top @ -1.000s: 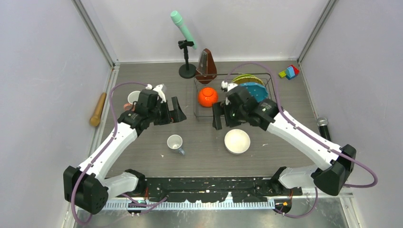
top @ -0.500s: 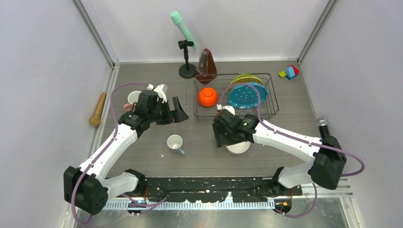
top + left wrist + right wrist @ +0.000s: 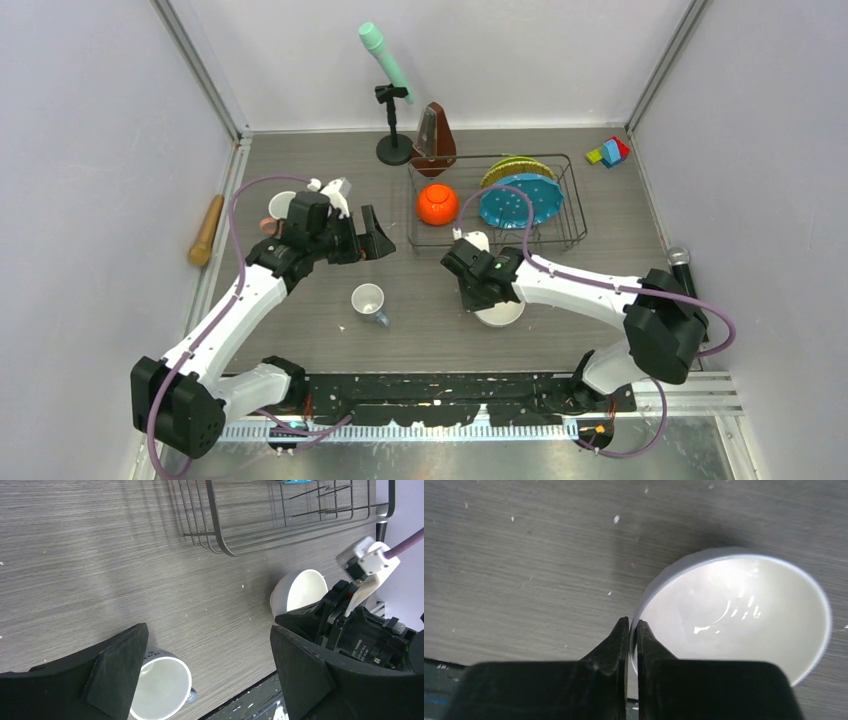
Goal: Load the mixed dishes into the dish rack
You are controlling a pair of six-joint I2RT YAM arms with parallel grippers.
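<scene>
Your white bowl [image 3: 734, 625] sits on the table at 6 o'clock from the dish rack [image 3: 572, 215], mostly hidden under the wrist from above. Your right gripper [image 3: 633, 630] is pinched on its rim. The rack holds the orange bowl [image 3: 437, 204], the blue white-dotted plate [image 3: 515, 203] and a half-hidden lime-green plate [image 3: 515, 166]. Your left gripper [image 3: 207, 635] hangs spread wide above the small white cup [image 3: 368, 300].

Grey wood-grain tabletop [image 3: 425, 325]. The dark wire rack [image 3: 560, 238] holds an orange bowl [image 3: 437, 204], a blue plate [image 3: 518, 201] with white dots and a lime-green plate [image 3: 515, 166]. White bowl [image 3: 734, 615], white cup [image 3: 367, 298], pink mug [image 3: 268, 226], brown metronome [image 3: 434, 140].
</scene>
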